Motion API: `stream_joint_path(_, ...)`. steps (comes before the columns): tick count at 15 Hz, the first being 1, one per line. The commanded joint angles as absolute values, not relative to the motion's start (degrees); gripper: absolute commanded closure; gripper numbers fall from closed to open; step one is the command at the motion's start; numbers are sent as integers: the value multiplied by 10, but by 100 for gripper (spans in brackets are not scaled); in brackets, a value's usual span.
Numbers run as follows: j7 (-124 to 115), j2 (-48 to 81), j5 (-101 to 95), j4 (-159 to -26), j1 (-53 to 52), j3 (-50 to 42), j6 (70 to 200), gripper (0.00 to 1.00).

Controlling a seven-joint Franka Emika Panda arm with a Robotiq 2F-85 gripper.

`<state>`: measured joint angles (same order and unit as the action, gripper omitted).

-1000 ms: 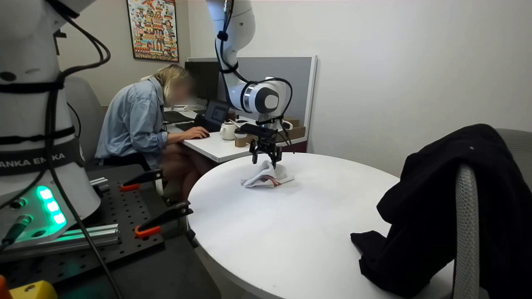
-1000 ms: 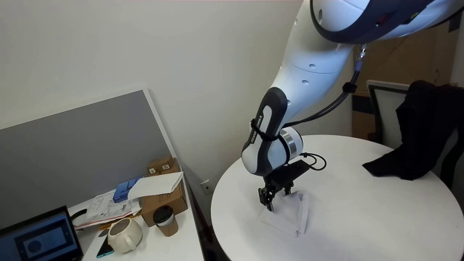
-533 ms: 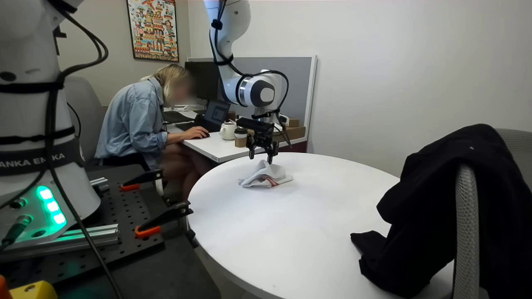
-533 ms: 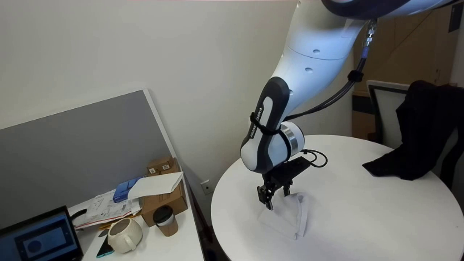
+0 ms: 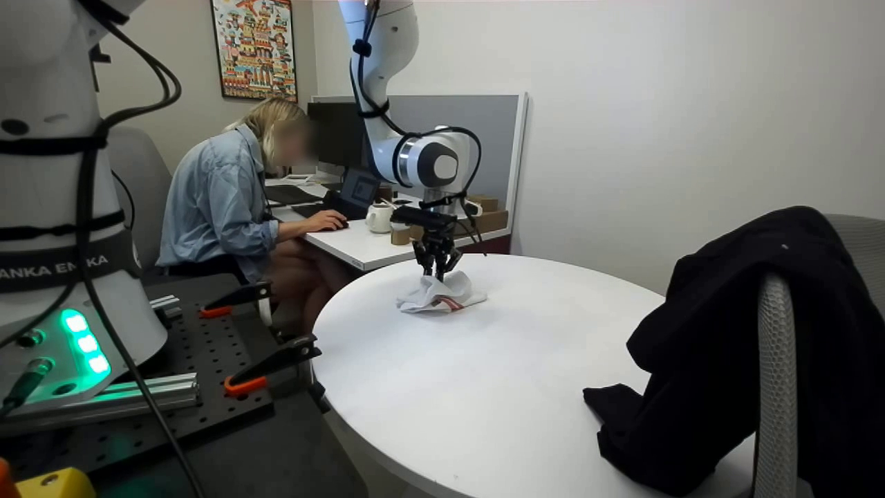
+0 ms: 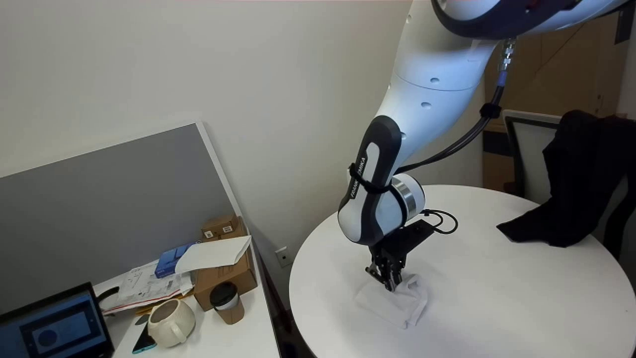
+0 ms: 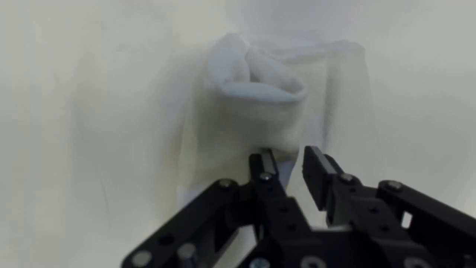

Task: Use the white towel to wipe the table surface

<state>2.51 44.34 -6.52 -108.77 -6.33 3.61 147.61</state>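
Observation:
The white towel (image 5: 415, 301) lies crumpled on the round white table (image 5: 484, 380), with reddish stripes at one corner. My gripper (image 5: 433, 276) points down at the towel's raised middle, its fingers close together. In another exterior view, the gripper (image 6: 390, 288) meets the towel (image 6: 397, 306) near its upper part. The wrist view shows the gripper (image 7: 285, 152) partly closed, with a clear gap between its fingers. A fold of the towel (image 7: 253, 123) rises just ahead of the fingertips, and its edge passes below the gap. Contact at the tips is hard to judge.
A black jacket (image 5: 747, 346) hangs over a chair and reaches onto the table. Beside the table is a desk (image 5: 352, 256) with a mug (image 6: 171, 323), a coffee cup (image 6: 231, 311) and boxes (image 6: 226, 278). A person (image 5: 214, 194) sits there at a laptop.
The gripper rose slightly, then came down onto the towel, and its fingers moved much closer together. The towel's top has been pushed into a different fold. The person's head shifted slightly.

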Motion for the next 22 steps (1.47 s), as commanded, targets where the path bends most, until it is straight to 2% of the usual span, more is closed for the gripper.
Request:
stream_joint_path(1,24,472,-84,-1063,-79,16,1474,99)
stream_joint_path(7,43,553,-85,-975,-72,12,1452,100)
stream_joint_path(14,41,575,-81,-901,-54,-7,1422,100)
stream_joint_path(22,66,556,-56,-932,47,-16,1448,100)
